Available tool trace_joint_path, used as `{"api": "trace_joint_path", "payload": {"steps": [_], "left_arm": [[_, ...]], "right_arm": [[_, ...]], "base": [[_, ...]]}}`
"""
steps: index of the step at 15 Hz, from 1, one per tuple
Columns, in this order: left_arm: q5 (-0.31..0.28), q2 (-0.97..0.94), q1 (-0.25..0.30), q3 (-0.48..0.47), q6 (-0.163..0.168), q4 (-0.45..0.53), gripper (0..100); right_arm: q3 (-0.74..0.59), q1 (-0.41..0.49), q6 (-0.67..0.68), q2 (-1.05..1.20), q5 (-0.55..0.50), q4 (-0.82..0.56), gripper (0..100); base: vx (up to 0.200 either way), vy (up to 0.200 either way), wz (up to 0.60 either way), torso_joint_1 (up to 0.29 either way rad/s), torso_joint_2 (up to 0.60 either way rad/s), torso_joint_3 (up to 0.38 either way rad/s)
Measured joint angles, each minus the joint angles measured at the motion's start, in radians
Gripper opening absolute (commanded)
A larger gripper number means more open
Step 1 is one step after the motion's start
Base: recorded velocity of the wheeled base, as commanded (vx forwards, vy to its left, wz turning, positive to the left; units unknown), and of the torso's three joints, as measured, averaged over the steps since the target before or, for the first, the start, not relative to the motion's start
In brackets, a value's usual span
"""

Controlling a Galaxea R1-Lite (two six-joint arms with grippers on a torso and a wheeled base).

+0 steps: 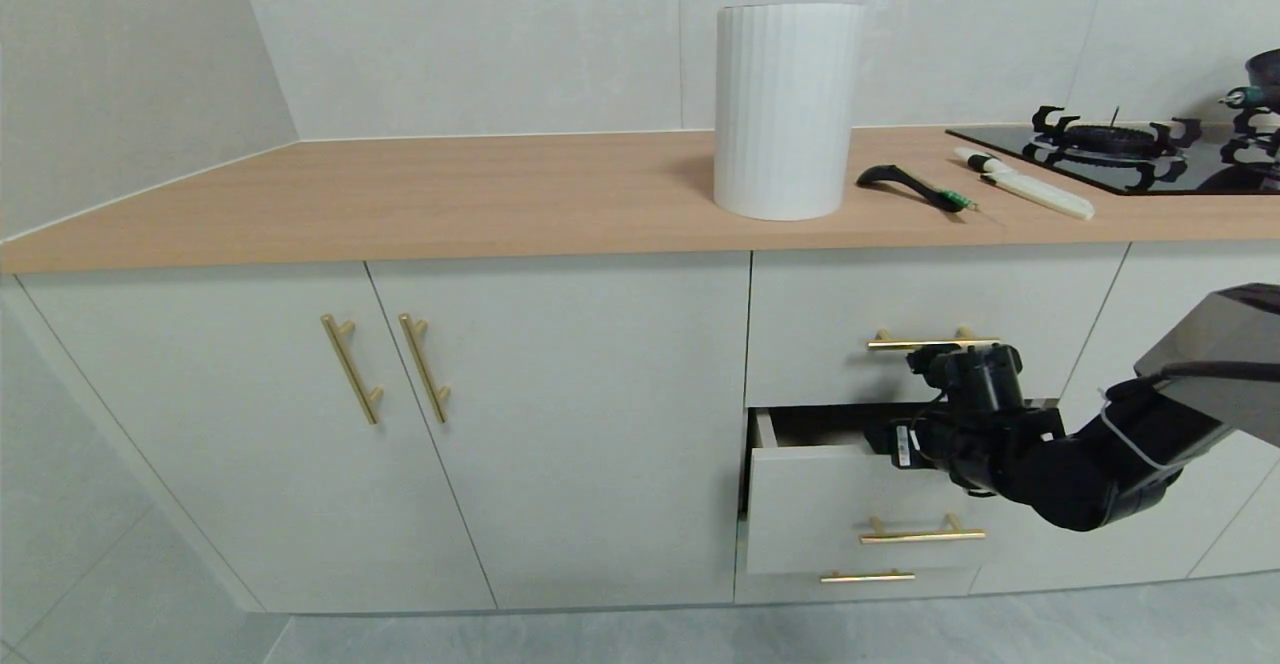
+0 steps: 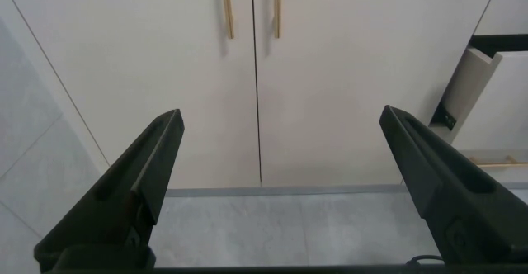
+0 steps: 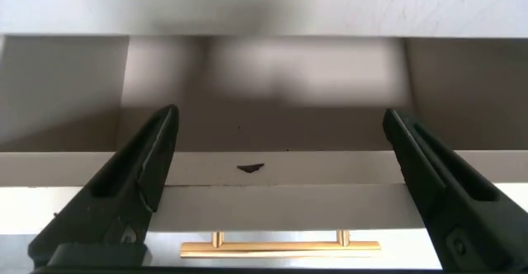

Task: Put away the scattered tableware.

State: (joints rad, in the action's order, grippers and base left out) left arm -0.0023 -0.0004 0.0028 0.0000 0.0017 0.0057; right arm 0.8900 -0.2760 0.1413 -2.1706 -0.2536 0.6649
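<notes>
Looks like the drawer-opening step: has the pale cabinet drawer with a brass bar handle [image 1: 830,504] pulled partly out, lower right of centre in the head view, and the black right hand [image 1: 968,362] poised at its gap, spread wide and holding nothing. Has both task pieces up on the long wooden countertop [image 1: 400,194], right of the tall white ribbed canister [image 1: 787,109]: a black scoop-ended utensil with a green handle [image 1: 915,186] and, just beside it, a white knife-like utensil [image 1: 1025,184] (near the black gas hob [image 1: 1120,144]). Has the left hand [image 2: 280,115] low before the closed cupboard doors, likewise spread wide and empty. Calls next, probably, for backing the right hand clear of the drawer, lifting toward the upper right of the frame, and closing on the green handle, unless more pull-out is wanted first.
</notes>
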Motion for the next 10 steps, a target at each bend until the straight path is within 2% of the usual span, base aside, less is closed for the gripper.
{"api": "trace_joint_path", "payload": {"steps": [4, 10], "left_arm": [[0.000, 0.000, 0.000, 0.000, 0.000, 0.000, 100], [-0.001, 0.000, 0.000, 0.000, 0.000, 0.000, 100]], "right_arm": [[-0.014, 0.000, -0.001, 0.020, 0.009, -0.034, 100], [-0.018, 0.000, -0.015, 0.113, 0.059, -0.279, 100]], "base": [[0.000, 0.000, 0.00, 0.000, 0.00, 0.000], [0.000, 0.000, 0.00, 0.000, 0.00, 0.000]]}}
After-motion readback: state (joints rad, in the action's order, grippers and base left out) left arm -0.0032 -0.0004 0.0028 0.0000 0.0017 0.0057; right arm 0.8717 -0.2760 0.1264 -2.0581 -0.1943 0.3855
